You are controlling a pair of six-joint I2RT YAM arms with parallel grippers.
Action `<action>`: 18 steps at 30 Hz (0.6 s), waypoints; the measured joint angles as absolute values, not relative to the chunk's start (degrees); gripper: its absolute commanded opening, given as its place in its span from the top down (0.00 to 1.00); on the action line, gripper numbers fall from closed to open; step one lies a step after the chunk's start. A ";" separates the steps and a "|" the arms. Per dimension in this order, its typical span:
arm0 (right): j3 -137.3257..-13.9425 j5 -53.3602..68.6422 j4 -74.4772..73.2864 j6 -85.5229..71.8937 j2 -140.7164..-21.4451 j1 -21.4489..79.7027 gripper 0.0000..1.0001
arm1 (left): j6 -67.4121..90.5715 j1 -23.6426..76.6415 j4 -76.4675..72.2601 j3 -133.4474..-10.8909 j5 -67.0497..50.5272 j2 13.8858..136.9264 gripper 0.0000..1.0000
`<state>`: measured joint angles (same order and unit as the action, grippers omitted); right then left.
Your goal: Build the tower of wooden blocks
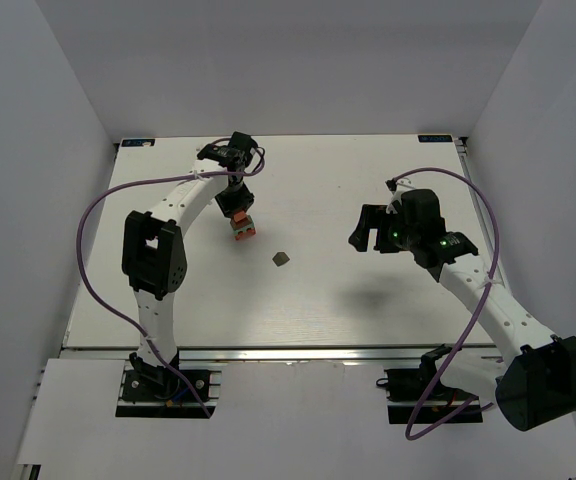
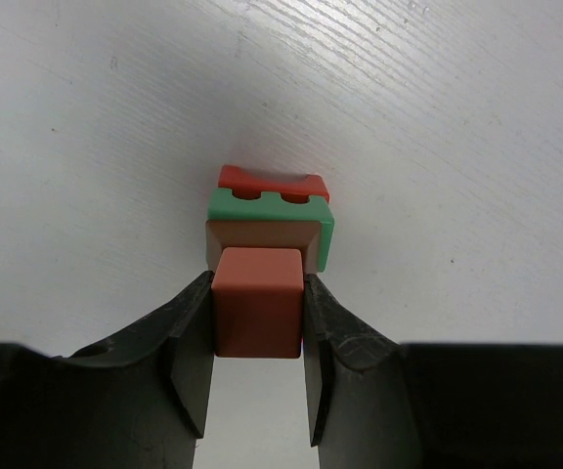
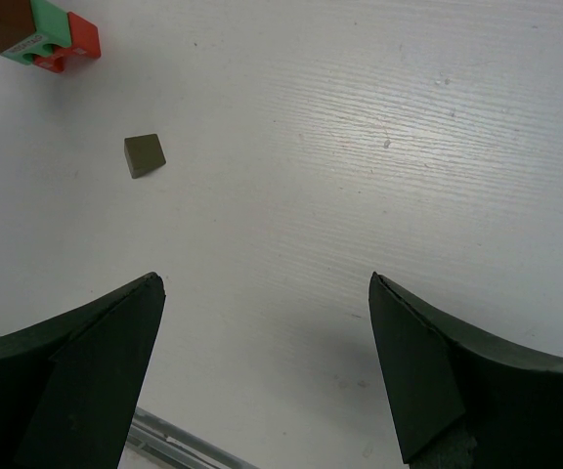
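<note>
White walls (image 1: 288, 60) enclose a white table (image 1: 368, 310) edged by a metal rail (image 1: 318, 352).

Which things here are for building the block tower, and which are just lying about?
For the job: orange cube, brown block, green slab, red piece, dark block on its own.
Just lying about: nothing else loose; only the purple cables of the arms.

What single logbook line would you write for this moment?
left fingers: shut on orange cube, at tower | right fingers: open, empty, above table | loose brown block: on table, apart from tower
</note>
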<state>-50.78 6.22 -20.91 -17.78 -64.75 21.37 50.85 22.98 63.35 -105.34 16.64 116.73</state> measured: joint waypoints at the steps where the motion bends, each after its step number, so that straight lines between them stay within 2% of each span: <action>1: -50.78 6.22 -20.88 -17.78 -64.75 21.37 0.11 | 50.85 22.98 63.26 -105.34 16.64 116.73 0.87; 18: -50.78 6.20 -20.91 -17.56 -64.75 21.37 0.11 | 50.87 22.98 62.94 -105.34 16.67 116.73 0.83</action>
<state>-50.78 6.20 -20.91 -17.56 -64.75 21.37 50.87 22.98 62.94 -105.34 16.67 116.73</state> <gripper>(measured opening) 0.895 0.455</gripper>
